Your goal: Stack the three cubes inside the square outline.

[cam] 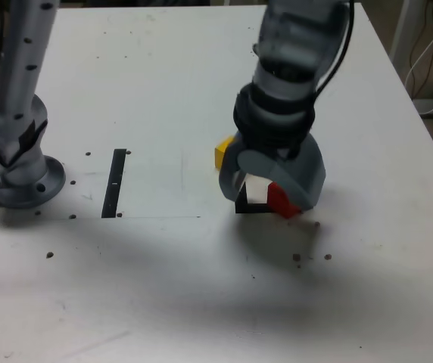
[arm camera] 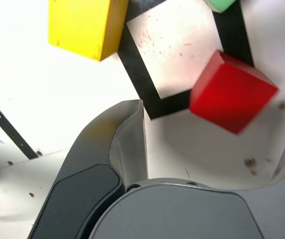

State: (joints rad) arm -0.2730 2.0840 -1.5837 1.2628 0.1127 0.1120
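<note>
Table, white and speckled with small dark marks, carries everything here. At its left edge in the exterior view stands the arm's grey base. Next toward the middle lies a thin black strip, running front to back, well apart from the cubes. Right of the table's centre sits the yellow cube, only a corner of it showing behind the arm's wrist; in the wrist view the yellow cube rests just outside one corner of the square outline, overlapping the black frame at that corner. The square outline lies under the gripper, its white centre bare in the wrist view. The red cube sits at the frame's right side in the exterior view; in the wrist view the red cube covers one corner of the frame, partly on the black band and partly on the table beyond it. A green cube shows only as a sliver at the frame's far side. The gripper hangs low over the outline with its jaws spread wide, one each side of the red cube, gripping nothing.
</note>
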